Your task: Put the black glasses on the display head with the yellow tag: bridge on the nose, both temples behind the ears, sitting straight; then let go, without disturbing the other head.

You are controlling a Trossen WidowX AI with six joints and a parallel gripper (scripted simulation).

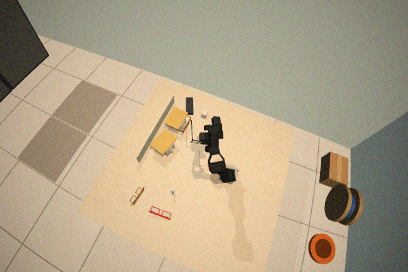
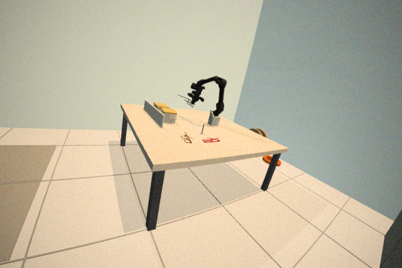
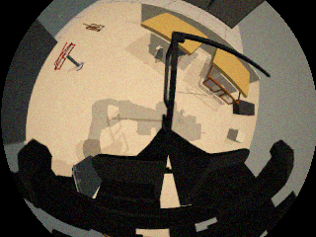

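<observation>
My gripper [image 1: 199,141] [image 2: 193,104] [image 3: 165,132] is shut on the black glasses [image 1: 192,130] [image 3: 179,37], raised above the table at the front rim. One temple sticks out forward and rightward in the wrist view. Two display heads stand under yellow boards. The nearer head [image 1: 169,151] [image 3: 159,53] shows no glasses. The other, under the far yellow board [image 1: 176,117] [image 3: 231,68], has orange-brown glasses [image 1: 187,125] [image 3: 222,88] in front of it. The black glasses are apart from both heads. Neither head's tag can be made out, and the boards hide most of both faces.
A grey panel [image 1: 156,128] [image 2: 154,113] stands behind the heads. A dark block [image 1: 189,106] [image 3: 244,108] and a small white block [image 1: 204,113] [image 3: 236,135] lie beside the far head. Brown glasses [image 1: 142,191], red glasses [image 1: 159,214] and a small stand [image 1: 173,192] [image 2: 203,128] are farther off.
</observation>
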